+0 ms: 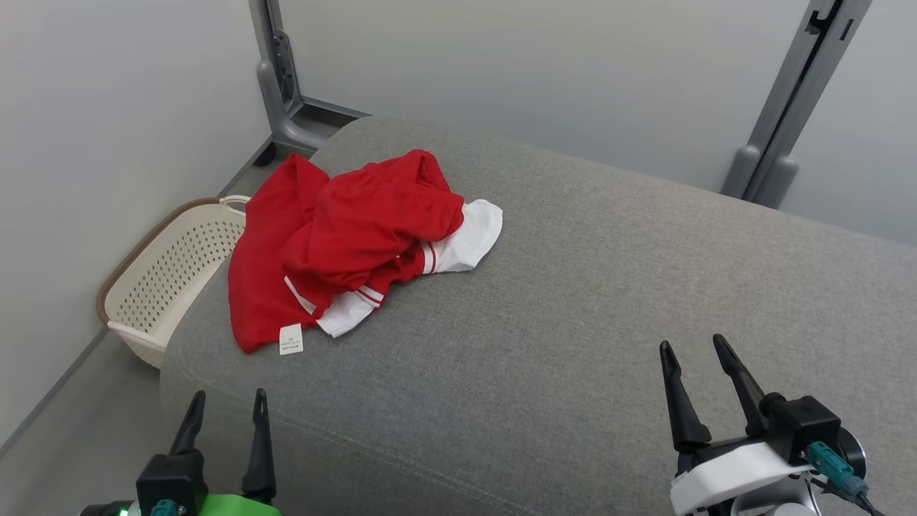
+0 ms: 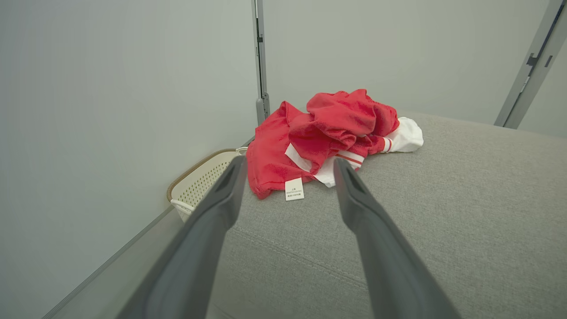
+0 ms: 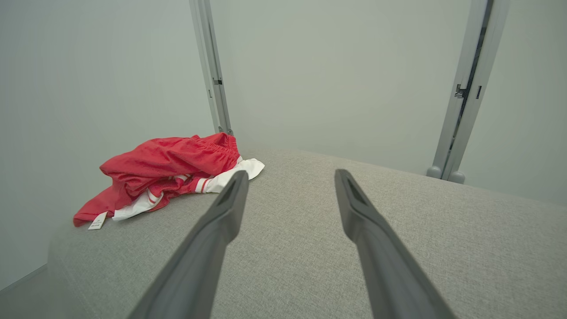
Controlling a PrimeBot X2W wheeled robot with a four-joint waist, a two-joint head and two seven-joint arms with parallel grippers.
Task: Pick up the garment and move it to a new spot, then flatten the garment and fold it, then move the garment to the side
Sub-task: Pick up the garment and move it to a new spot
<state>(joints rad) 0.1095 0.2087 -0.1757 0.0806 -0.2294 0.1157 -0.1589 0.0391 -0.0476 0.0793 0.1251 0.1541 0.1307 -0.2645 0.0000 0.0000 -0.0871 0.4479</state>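
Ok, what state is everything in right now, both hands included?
red and white mesh garment: crumpled in a heap, unfolded, white label showing, near the far left corner of the grey fabric cushion.
cream perforated plastic basket: upright on the floor beside the cushion, partly hidden by it.
left hand: open, holding nothing, short of the garment.
right hand: open, holding nothing, above bare cushion.

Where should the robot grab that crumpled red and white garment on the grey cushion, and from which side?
Probably the raised red bunch atop the garment, pinched from above by the nearer, open left gripper. Folds stand up there; the edge by the white label lies flat on the cushion.
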